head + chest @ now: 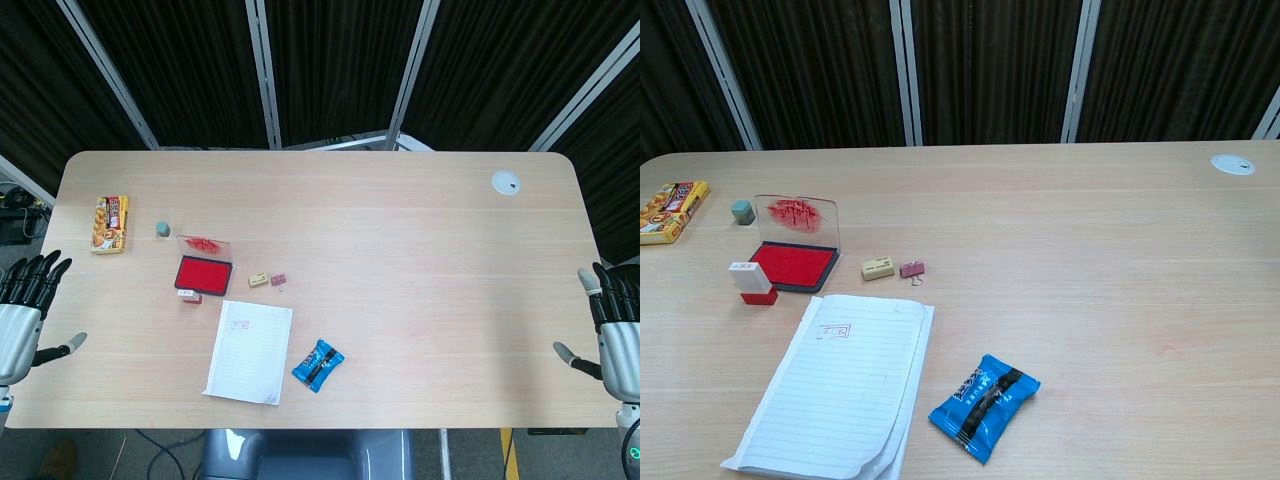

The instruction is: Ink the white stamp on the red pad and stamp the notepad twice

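Currently no step was underway: left hand (22, 310) and right hand (612, 325) were held empty, fingers spread; white stamp (751, 282) must be grasped next.

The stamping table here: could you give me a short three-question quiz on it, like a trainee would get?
1. True or false: the white stamp stands on the table beside the red pad, not on it.
2. Which lies nearest the notepad's right edge? A) blue snack packet B) yellow snack box C) grey eraser
3. Fill in: the notepad shows ___ stamp mark near its top.

Key: 1 true. 2 A. 3 one. Both the left hand and the right hand hold nothing, at the table edges.
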`<state>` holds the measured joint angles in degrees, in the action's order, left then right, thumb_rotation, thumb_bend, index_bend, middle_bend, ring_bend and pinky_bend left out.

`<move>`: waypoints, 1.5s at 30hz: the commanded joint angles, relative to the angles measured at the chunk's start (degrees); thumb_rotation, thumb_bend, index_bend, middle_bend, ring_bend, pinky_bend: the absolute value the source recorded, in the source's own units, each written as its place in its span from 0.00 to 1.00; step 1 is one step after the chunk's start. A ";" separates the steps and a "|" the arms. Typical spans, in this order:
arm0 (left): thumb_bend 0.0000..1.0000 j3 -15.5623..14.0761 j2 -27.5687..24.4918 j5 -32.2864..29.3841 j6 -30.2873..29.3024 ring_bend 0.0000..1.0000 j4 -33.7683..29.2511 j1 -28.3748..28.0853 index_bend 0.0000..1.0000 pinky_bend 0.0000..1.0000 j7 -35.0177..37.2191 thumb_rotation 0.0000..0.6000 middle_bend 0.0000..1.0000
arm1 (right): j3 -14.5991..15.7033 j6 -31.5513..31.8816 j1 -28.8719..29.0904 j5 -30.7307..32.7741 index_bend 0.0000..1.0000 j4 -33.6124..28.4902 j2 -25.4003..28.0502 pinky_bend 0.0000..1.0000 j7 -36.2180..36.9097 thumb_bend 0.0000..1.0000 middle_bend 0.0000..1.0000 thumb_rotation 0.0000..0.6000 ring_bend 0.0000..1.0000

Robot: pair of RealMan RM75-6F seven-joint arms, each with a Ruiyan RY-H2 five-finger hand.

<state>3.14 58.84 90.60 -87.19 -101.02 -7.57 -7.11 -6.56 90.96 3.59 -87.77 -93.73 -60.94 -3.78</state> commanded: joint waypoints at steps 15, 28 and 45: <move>0.00 3.22 7.61 -5.99 10.68 0.75 6.81 -7.16 0.00 0.75 -2.25 1.00 0.00 | -0.36 -1.13 0.55 1.12 0.00 -0.30 -0.45 0.00 -1.67 0.00 0.00 1.00 0.00; 0.02 6.31 21.21 -18.14 29.02 0.87 18.56 -19.29 0.26 0.87 -9.27 1.00 0.21 | -1.23 -4.63 1.83 5.51 0.00 2.72 -2.66 0.00 -4.23 0.00 0.00 1.00 0.00; 0.19 4.73 29.22 -19.92 30.68 0.87 27.97 -22.23 0.35 0.87 -9.75 1.00 0.37 | -1.66 -5.20 1.30 8.21 0.00 5.07 -2.63 0.00 -3.24 0.00 0.00 1.00 0.00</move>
<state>7.96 87.89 70.84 -56.46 -73.21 -29.70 -16.79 -8.21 85.74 4.93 -79.60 -88.68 -63.61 -7.08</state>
